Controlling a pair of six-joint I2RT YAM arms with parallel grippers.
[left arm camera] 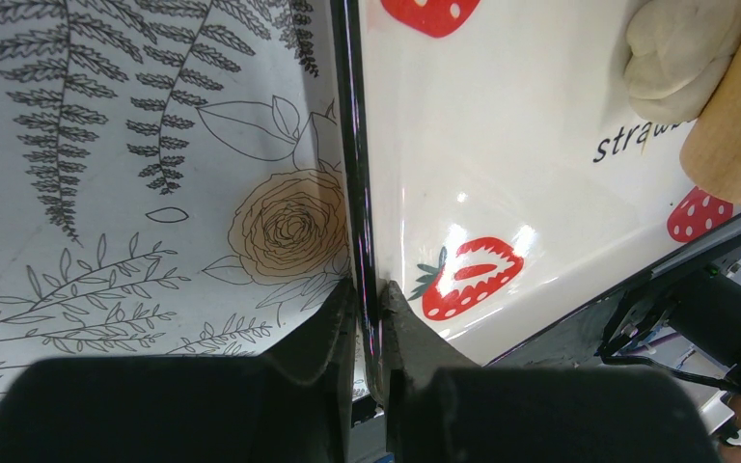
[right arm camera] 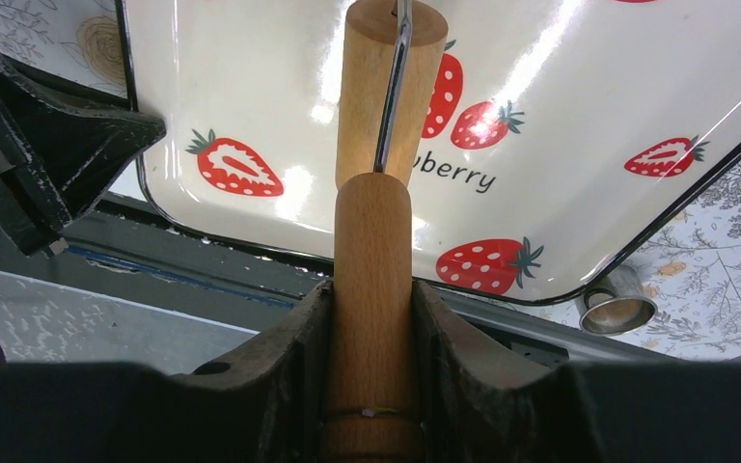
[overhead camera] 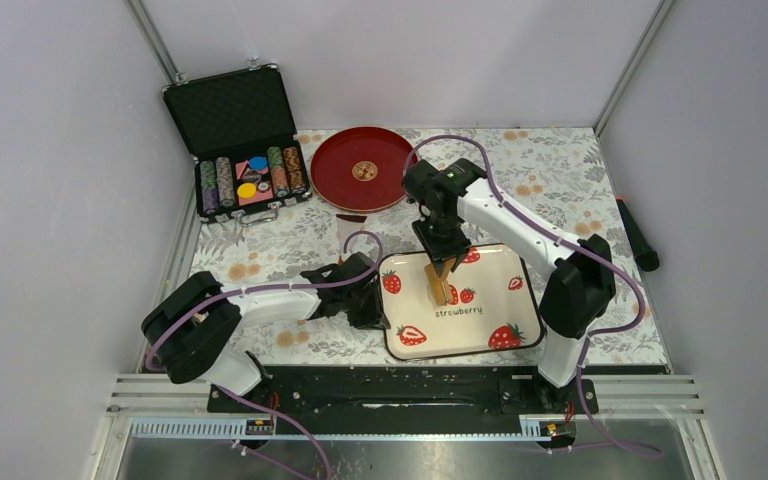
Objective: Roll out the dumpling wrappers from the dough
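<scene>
— So where does the soft pale-cream lump of dough (left arm camera: 680, 48) lie against the tool?

— It is about mid-way across the white strawberry-printed tray (overhead camera: 510, 308), just on the far side of the word printed there. It touches the left-arm side of the tan wooden roller (right arm camera: 391, 87). From the right wrist it is hidden behind the barrel.

— And the roller's long axis?

— It runs from the right gripper (right arm camera: 371, 299) down toward the near edge of the tray, handle and barrel roughly in line. Those fingers are part-way apart and clamped on the handle from both sides.

— The left gripper (left arm camera: 371, 309)?

— Nearly closed, pinching the tray's thin black rim on its left edge. The dough sits well off from it, across bare tray.

— So the right arm is the nearer one.

— Yes, it hangs right over the lump. My judgement is that the coming stroke has to bring the barrel sideways onto the dough and then along the roller's own line, while the left arm pins the tray. The lump looks thick and rounded, and no dumpling wrappers show anywhere, so the flattening has hardly begun.
</scene>
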